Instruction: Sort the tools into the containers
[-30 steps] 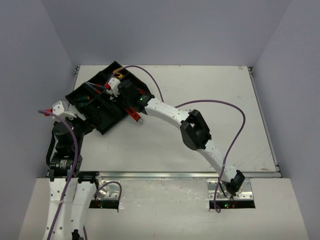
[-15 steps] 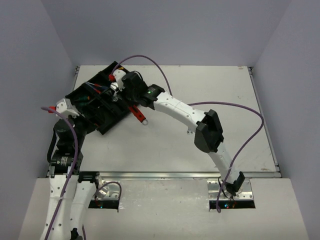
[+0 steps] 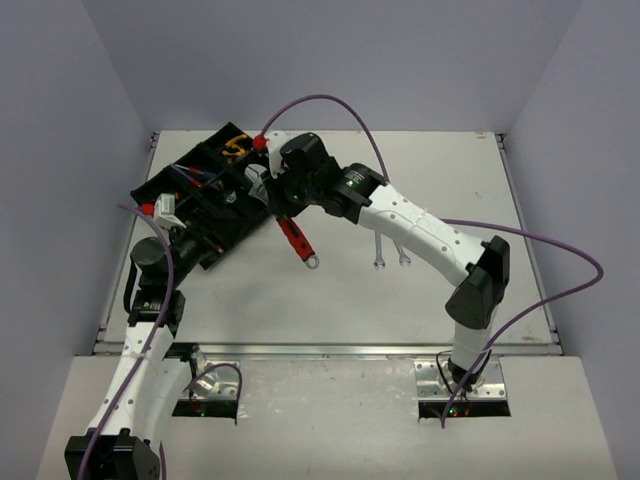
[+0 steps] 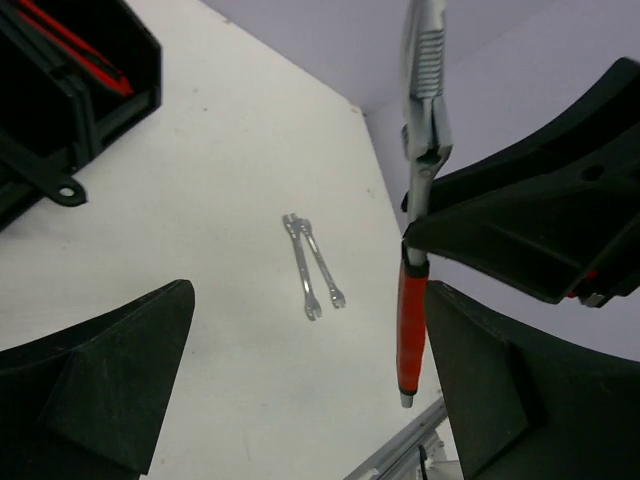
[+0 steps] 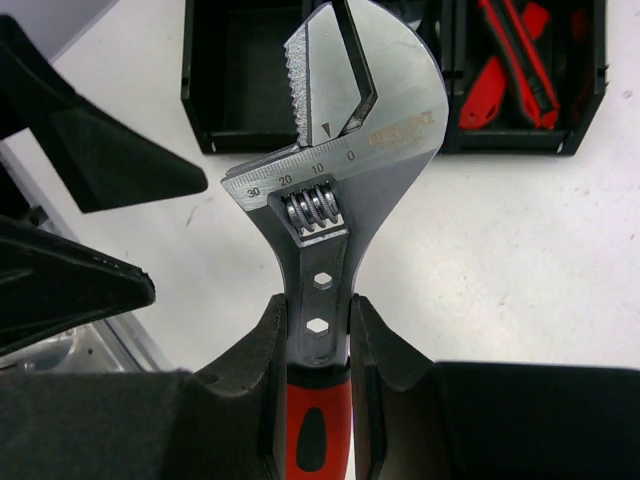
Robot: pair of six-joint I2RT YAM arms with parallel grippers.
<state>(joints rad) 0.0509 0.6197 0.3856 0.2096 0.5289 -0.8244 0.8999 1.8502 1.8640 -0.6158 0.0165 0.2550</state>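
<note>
**Wrench held in right jaws, not yet binned.**
Right gripper jaws are clamped on the adjustable wrench just above its red grip, head aimed at the tray. Over the last second it has been swung out from the tray's right edge. Left gripper jaws are wide and empty, now brought in at the tray's near-left side. Two spanners have been uncovered on the counter, still unsorted. Open room lies to the right and far side. The tray wall must be cleared.

We note white, black-jointed left arm and right arm, purple cables, and the black right gripper just up and left of centre.
</note>
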